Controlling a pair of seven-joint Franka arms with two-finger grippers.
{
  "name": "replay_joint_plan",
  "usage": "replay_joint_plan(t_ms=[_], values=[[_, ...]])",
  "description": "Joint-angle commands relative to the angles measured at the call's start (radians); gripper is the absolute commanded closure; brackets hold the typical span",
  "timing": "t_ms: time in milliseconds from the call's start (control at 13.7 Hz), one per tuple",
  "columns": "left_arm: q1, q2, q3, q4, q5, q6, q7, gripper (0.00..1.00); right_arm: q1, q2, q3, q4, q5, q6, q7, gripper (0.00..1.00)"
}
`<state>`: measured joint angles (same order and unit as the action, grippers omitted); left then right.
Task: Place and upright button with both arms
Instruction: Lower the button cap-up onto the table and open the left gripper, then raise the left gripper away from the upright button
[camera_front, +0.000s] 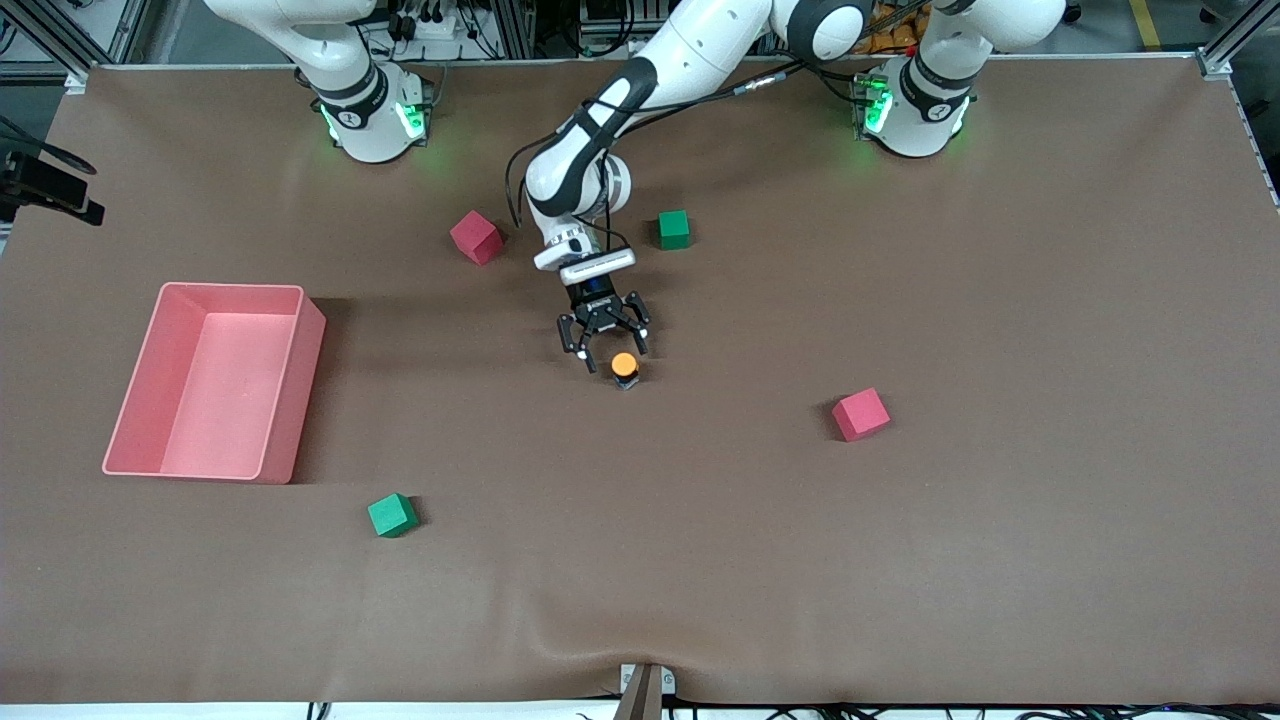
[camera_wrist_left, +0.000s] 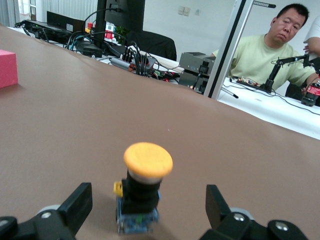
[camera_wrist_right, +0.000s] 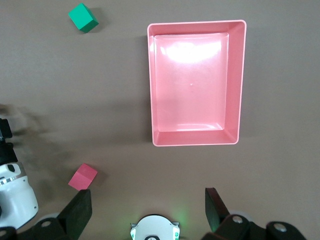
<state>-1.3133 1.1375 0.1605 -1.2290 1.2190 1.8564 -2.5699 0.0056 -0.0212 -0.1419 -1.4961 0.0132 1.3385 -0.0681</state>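
Button upright mid-worktop, left end effector spread wide just beside it.

Front view: button (camera_front: 624, 368) standing orange cap up on the brown worktop (camera_front: 900, 560), free of the left end effector (camera_front: 603, 335) low beside it on the bases' side; red cube (camera_front: 860, 414) nearer the camera, toward the left arm's end. Left wrist view: fingers (camera_wrist_left: 75, 205) splayed either side of the button (camera_wrist_left: 142, 187), not touching. Right wrist view: right end effector (camera_wrist_right: 148, 212) wide open, held high over the worktop, pink bin (camera_wrist_right: 195, 82) and green cube (camera_wrist_right: 83, 17) below.
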Motion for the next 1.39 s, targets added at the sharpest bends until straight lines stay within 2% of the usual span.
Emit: replay_joint_plan(t_ms=[0,366,804,1023,1316], values=[[-0.001,-0.036,-0.071,-0.004,-0.025,-0.081,0.06,0.0,-0.018,-0.008,0.011,-0.003,-0.012,-0.002,0.004,0.0],[0.005,-0.102,-0.154,-0.018,-0.105,-0.16,0.17,0.0,-0.018,-0.011,0.007,-0.001,-0.007,-0.001,0.004,0.0],[0.048,-0.234,-0.156,-0.012,-0.274,-0.154,0.429,0.0,-0.018,-0.009,0.007,-0.001,-0.001,0.001,0.004,0.0],[0.091,-0.332,-0.154,-0.012,-0.361,-0.154,0.603,0.0,-0.018,-0.008,0.007,-0.003,-0.001,-0.001,0.004,0.0],[0.169,-0.419,-0.154,-0.007,-0.407,-0.151,0.776,0.0,-0.016,-0.009,0.007,-0.001,0.001,-0.004,0.004,0.0]])
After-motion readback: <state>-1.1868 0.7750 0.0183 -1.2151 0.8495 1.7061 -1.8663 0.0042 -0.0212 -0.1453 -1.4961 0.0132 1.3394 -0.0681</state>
